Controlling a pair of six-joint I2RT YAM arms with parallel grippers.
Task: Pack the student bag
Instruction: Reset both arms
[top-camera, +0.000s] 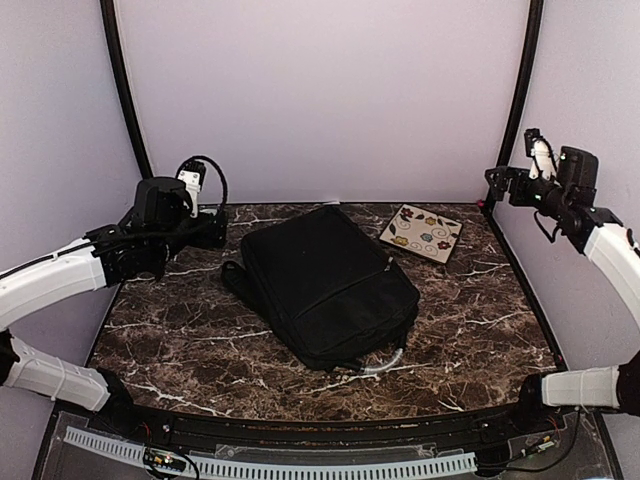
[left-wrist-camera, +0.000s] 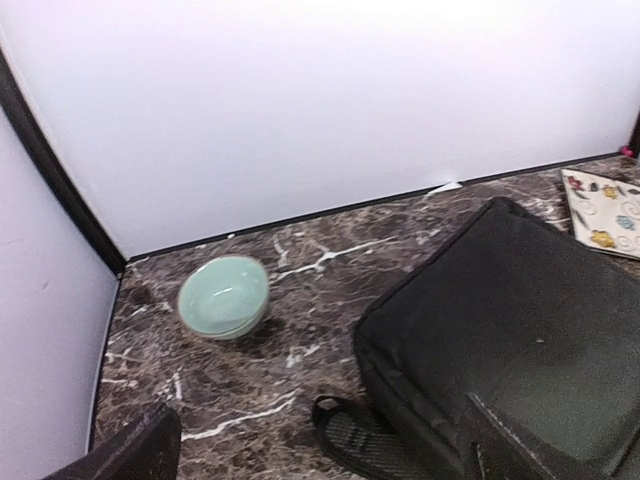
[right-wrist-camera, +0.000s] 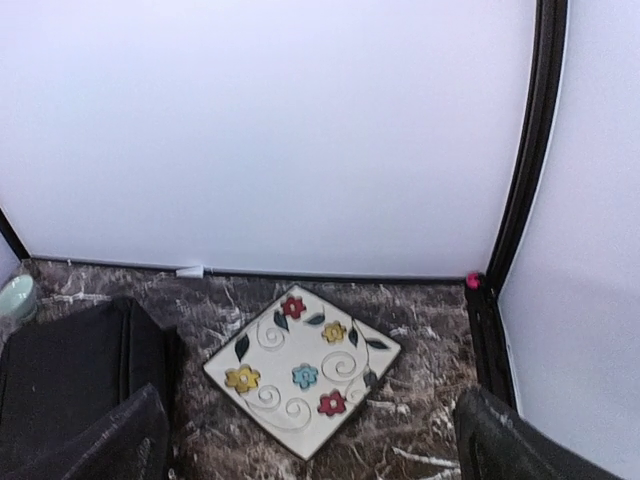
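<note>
Top external view shows the bag (top-camera: 328, 285) lying apparently closed mid-frame on the worktop (top-camera: 200, 340), plate (top-camera: 421, 232) upper right and bowl (left-wrist-camera: 223, 296) still outside it, both grippers empty and spread.

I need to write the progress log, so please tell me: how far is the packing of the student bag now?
The black bag lies flat and seems closed; its inside is hidden. The flowered tile and the green bowl lie on the table outside it. Both end effectors, left and right, hang raised and hold nothing. These two items remain outside; whether others are already packed cannot be told.
</note>
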